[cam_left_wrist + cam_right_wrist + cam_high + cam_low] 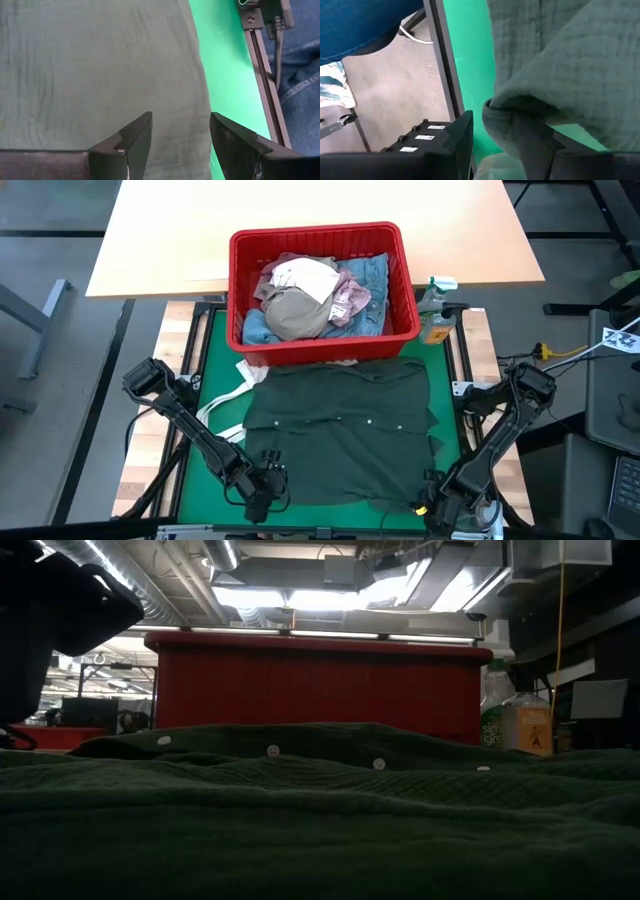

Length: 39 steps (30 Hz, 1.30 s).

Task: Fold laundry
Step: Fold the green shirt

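Dark green top [340, 430] lies spread flat on the green mat [205, 390], just in front of the red basket [322, 240], which holds the rest of the laundry [310, 300].

L hand [262, 495] is low at the top's near-left hem, fingers [132, 140] apart over the cloth, gripping nothing.

R hand [440, 505] is at the near-right corner, w/ a bunched fold of the top draped onto 1 finger; can't tell if it's clamped.

Bare mat shows left of the top. Desk frame rail [442, 65] is close by the R hand.
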Each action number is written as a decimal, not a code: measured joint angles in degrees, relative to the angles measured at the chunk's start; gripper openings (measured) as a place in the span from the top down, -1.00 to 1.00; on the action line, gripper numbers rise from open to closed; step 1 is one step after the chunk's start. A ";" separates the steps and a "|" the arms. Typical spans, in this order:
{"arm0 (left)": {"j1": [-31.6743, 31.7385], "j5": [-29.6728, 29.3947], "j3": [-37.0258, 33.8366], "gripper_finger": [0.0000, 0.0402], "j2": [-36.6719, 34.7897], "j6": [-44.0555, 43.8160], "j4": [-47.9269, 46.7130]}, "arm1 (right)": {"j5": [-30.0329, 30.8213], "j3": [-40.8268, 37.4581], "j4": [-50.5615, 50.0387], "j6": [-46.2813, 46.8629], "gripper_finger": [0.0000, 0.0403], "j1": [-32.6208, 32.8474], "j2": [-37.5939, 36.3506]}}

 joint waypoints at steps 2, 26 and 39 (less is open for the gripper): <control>-0.03 0.00 0.00 0.04 -0.02 0.04 0.05 | -0.40 0.17 -0.15 -0.03 0.31 -0.41 -0.14; -1.93 -5.07 0.00 0.04 0.25 6.59 2.30 | -3.80 1.25 -5.42 -1.53 0.31 -0.76 3.78; -3.89 -0.81 -0.02 0.04 7.34 7.45 4.73 | -3.95 1.25 -4.03 -1.54 0.31 -0.76 5.39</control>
